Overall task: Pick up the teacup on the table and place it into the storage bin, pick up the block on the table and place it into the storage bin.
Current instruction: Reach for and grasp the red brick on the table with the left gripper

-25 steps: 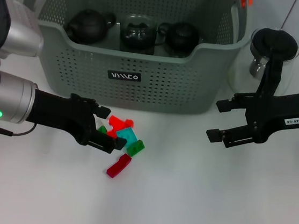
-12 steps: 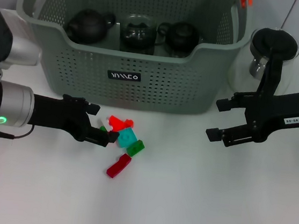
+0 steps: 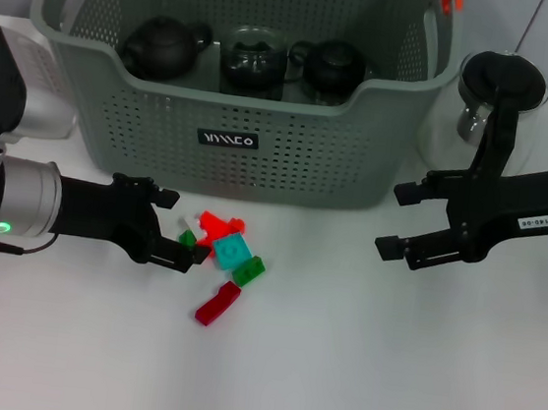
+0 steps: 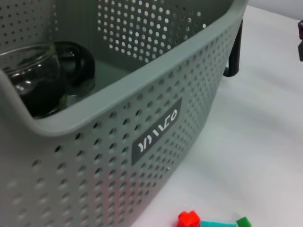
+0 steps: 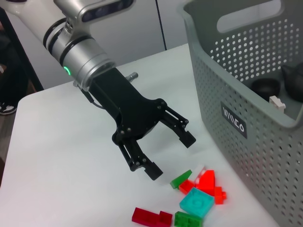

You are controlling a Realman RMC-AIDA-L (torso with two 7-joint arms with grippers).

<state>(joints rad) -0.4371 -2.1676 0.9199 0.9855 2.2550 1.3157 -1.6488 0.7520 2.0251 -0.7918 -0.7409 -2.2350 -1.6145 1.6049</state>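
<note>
- The left gripper (image 3: 174,230) lies low over the white surface (image 3: 354,372) with its jaws spread and nothing between them, tips just beside the near edge of a small heap of toy blocks.
- Nearest those tips are a small green wedge block (image 3: 188,238) and a white sliver; touching them sit a red block (image 3: 220,227) and a teal square block (image 3: 232,251), then a green studded block (image 3: 250,271). A dark red long block (image 3: 217,303) lies slightly apart, closer to the robot.
- Just behind the heap stands the storage bin (image 3: 229,165), already holding two dark teapots (image 3: 163,46) and a glass pot (image 3: 254,61).
- No teacup can be told apart on the surface, so the step in hand looks like the block pick.
- To do it well: choose one block at the heap's edge, or the separate dark red one; square the jaws across its short sides, lower fully before closing, so neighbours are not scattered.
- The right gripper (image 3: 406,221), jaws also spread and holding nothing, hovers well apart, by a glass pitcher (image 3: 491,106).
</note>
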